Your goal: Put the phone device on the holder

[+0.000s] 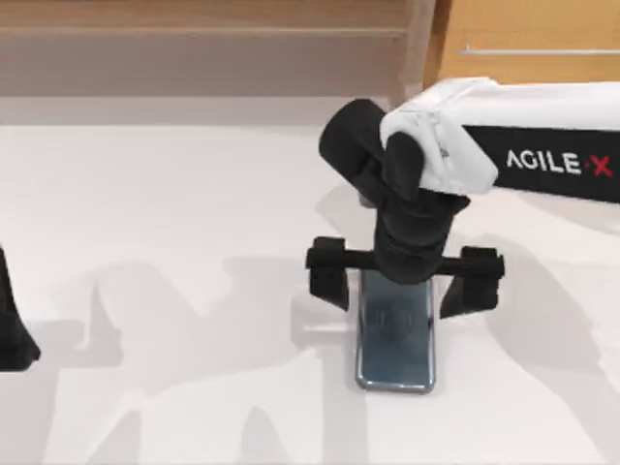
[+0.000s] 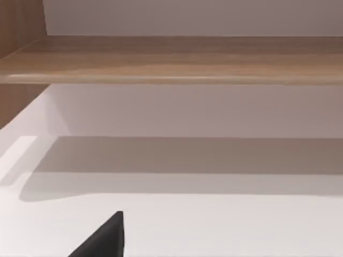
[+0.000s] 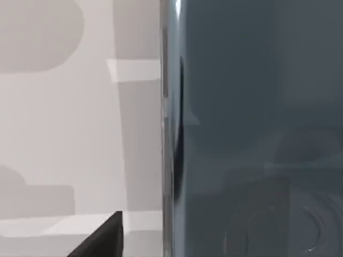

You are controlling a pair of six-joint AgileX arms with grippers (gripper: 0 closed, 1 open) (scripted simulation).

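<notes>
Phone device (image 1: 395, 339) lying flat on white table (image 1: 174, 242), right of centre. Right gripper (image 1: 404, 276) hovering directly over its far end, fingers spread wide astride it, presumably lining up a grasp. Left gripper (image 1: 12, 329) parked at left edge.

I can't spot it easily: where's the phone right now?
In the top view, the phone device lies flat on the white table, right of centre, directly beneath the right end effector.

Dark blue-grey phone device (image 1: 395, 334), flat on table
</notes>
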